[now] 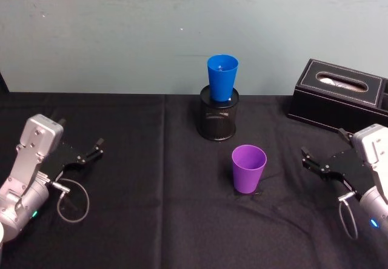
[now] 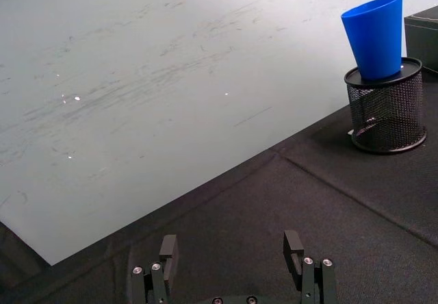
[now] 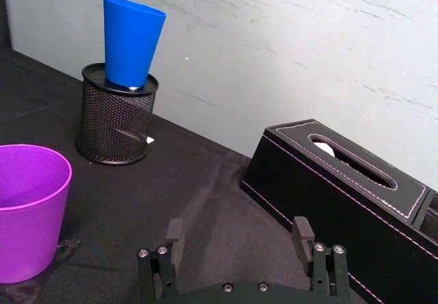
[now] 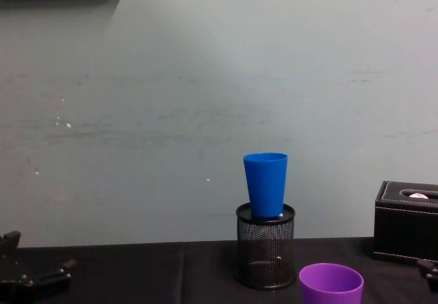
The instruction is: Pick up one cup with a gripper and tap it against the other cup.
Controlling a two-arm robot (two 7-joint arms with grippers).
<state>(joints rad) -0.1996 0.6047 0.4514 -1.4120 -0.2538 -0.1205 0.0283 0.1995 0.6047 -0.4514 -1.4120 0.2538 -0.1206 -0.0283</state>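
A purple cup [image 1: 248,168] stands upright on the black cloth near the middle of the table, also seen at the edge of the right wrist view as the purple cup [image 3: 27,208] and low in the chest view [image 4: 331,284]. Behind it a blue cup [image 1: 222,78] stands upright on top of a black mesh pen holder [image 1: 219,117]; the blue cup [image 2: 376,35] [image 3: 131,41] [image 4: 266,184] shows in the other views too. My right gripper [image 1: 308,158] sits open at the right, apart from the purple cup. My left gripper [image 1: 97,146] rests open at the far left.
A black tissue box [image 1: 338,92] stands at the back right, just behind my right arm. A pale wall [image 1: 182,26] runs along the table's far edge. Black cloth [image 1: 151,208] covers the table between the two arms.
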